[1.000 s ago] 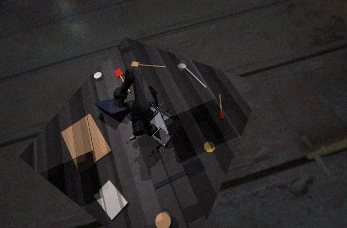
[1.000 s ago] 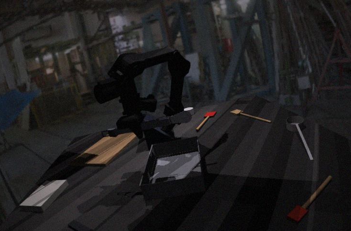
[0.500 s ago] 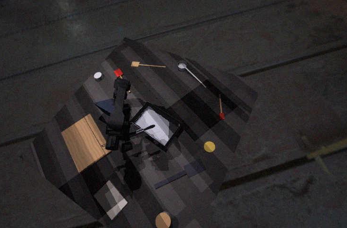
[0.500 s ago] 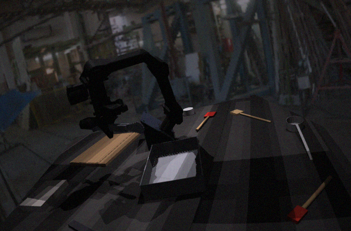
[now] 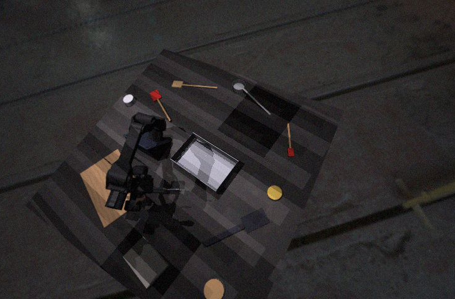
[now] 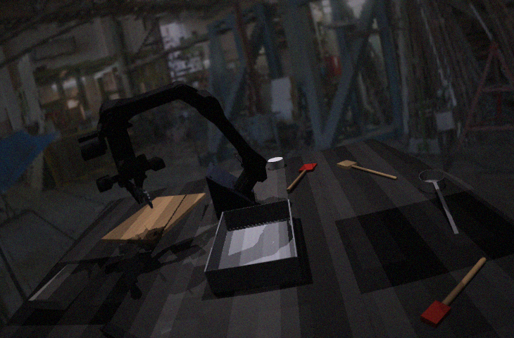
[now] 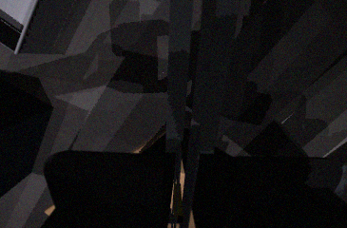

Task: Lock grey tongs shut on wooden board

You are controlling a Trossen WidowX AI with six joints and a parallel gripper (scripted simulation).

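Observation:
The grey tongs are lifted clear of the tin. Their two arms run close side by side through my gripper, which is shut on them. In the exterior view a short end slants down beyond the fingers. Which end this is, and whether the hinge is locked, I cannot tell. The gripper hangs above and near the wooden board, whose lower right part is hidden by the arm in the top view. The roasting tin stands empty to the right.
A pale grey block lies beyond the board. A dark spatula and yellow disc lie past the tin. Red-headed tools, a strainer and a white-topped pot lie around.

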